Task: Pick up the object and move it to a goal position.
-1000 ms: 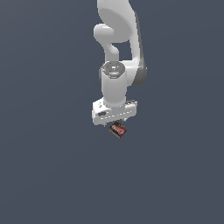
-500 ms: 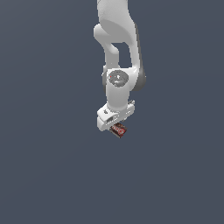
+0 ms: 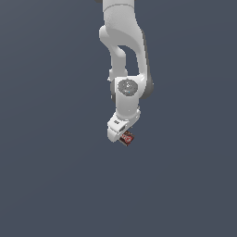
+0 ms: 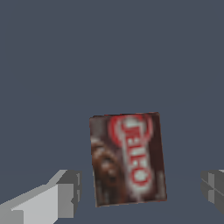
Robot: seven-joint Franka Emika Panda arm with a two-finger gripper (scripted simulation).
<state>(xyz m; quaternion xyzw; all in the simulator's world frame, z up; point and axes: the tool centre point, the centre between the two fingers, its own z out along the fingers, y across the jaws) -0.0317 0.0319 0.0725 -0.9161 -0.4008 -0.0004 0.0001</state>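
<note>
In the exterior view the white arm comes down from the top centre of the frame and bends at a round grey joint near the middle. The gripper sits just below centre, tilted toward the lower left. The box peeks out at the gripper's lower right edge as a small dark patch with a touch of red, touching the white body.

In the wrist view the box fills the lower middle of the frame, a flat dark brown rectangle leaning slightly. Its label carries a red oval with white letters that appear to read "JELL-O", running sideways; the rest of the print is too blurred to read.

One finger shows at the lower left and the other at the lower right edge, each with grey background visible between it and the box. The fingers stand wide apart and neither one visibly touches the box. Whether anything has hold of the box cannot be told from these views.
</note>
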